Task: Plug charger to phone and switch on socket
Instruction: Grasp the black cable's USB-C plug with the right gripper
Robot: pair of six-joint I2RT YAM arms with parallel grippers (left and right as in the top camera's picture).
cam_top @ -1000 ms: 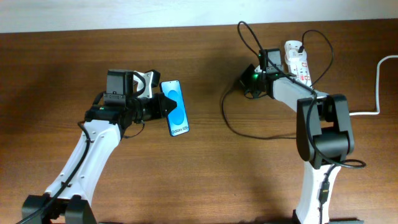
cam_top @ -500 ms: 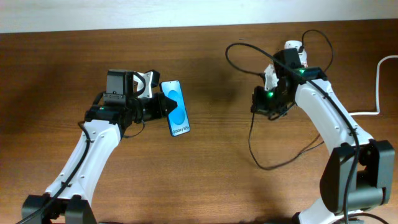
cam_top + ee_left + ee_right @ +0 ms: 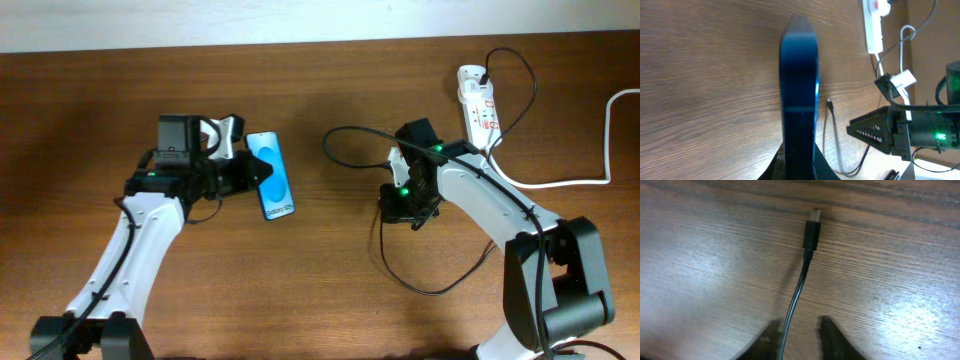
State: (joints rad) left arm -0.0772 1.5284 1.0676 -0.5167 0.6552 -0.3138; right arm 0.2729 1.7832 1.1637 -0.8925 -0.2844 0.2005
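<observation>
Left gripper (image 3: 246, 172) clamps the phone (image 3: 275, 182); right gripper (image 3: 799, 330), jaws parted over the charger (image 3: 811, 232), should close squarely behind its plug tip.

The overhead view is evenly lit and sharp, with faint soft shadows on the surface (image 3: 320, 300). In the left wrist view the phone (image 3: 799, 95) looms dark and blurred. The right wrist view shows pale glare on the wood, and the right tool (image 3: 799, 327) is out of focus.
</observation>
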